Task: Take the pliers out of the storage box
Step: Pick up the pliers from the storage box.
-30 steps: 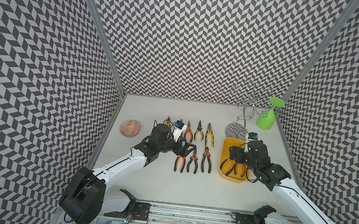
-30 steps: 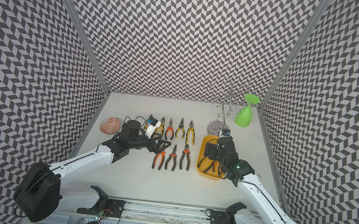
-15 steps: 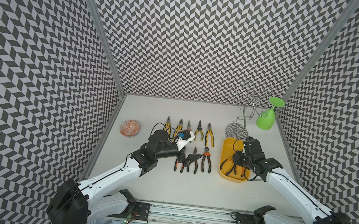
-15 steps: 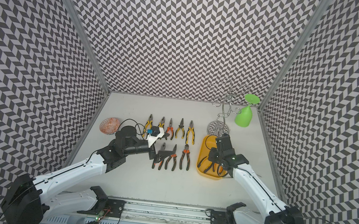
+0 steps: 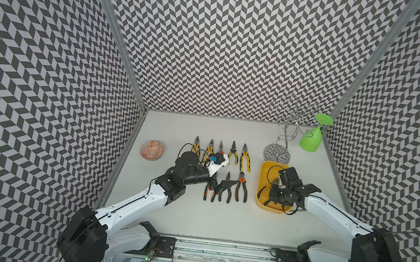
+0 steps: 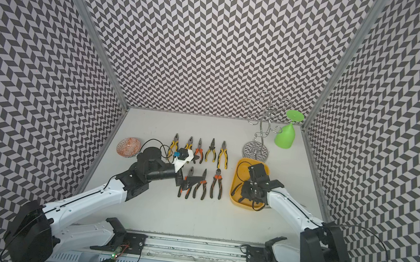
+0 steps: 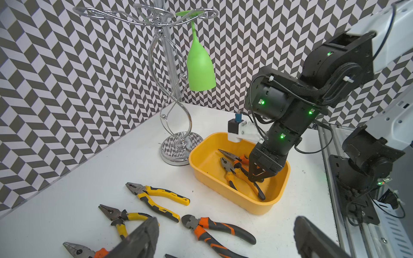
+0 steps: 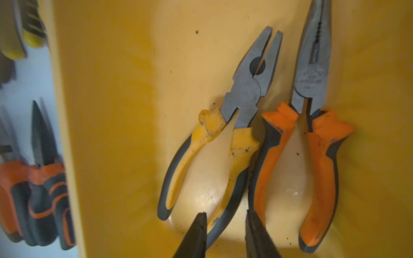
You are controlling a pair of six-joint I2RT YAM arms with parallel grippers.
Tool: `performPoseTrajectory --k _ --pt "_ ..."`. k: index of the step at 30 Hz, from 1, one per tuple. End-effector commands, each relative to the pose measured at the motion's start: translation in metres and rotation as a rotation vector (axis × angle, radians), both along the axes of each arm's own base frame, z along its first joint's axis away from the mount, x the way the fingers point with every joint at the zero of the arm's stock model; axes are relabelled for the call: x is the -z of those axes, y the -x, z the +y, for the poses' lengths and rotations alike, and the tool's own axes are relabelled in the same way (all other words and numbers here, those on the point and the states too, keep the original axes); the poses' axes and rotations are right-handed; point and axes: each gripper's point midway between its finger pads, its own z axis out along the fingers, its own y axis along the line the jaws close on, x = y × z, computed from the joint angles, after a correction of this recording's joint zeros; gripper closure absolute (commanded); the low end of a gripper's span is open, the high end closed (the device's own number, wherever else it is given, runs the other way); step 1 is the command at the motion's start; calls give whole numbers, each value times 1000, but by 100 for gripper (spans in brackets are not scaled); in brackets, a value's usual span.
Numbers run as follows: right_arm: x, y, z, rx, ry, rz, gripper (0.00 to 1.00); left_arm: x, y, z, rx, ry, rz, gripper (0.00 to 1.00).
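Observation:
The yellow storage box [image 5: 265,170] [image 6: 239,167] stands right of the middle. Two pliers lie in it: a yellow-and-black pair [image 8: 243,89] [image 7: 228,165] and an orange-and-black long-nose pair [image 8: 310,78]. My right gripper [image 8: 225,221] [image 5: 272,200] reaches down into the box, its fingers still part open over one handle of the yellow-and-black pair. Several pliers lie in a far row [image 5: 233,153] on the table, and three in a near row [image 5: 241,189]. My left gripper [image 7: 225,221] [image 5: 220,186] hovers open over the near row, holding nothing.
An orange-patterned bowl [image 5: 151,150] sits near the left wall. A chrome wire rack [image 5: 277,152] stands just behind the box, with a green glass [image 5: 311,140] hanging from it. Patterned walls close three sides.
My right gripper has sunk into the box and its jaws have narrowed over the pliers' handle. My left arm has risen a little over the near row, still open.

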Motion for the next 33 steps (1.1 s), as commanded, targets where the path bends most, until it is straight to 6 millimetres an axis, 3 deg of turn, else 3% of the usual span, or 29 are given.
performPoseTrajectory --k 1,6,13,16,19,25,33 --pt "4 -4 6 -11 -29 -5 74 -5 3 -4 24 15 -25 2" --pt "18 -7 -2 3 29 20 73 -2 1 -4 14 13 -13 2" --pt "22 -20 -7 12 83 9 65 -3 2 -2 10 17 -13 2" --pt "28 -23 -9 16 107 12 69 -6 1 -2 3 22 -17 2" --pt "30 -24 -12 20 128 19 81 -6 0 0 -11 26 -17 2" --pt "9 -31 -18 48 135 -64 100 -13 -5 2 -48 66 -15 2" --pt "-43 -45 -16 16 97 -295 100 -30 -23 5 -160 223 98 2"
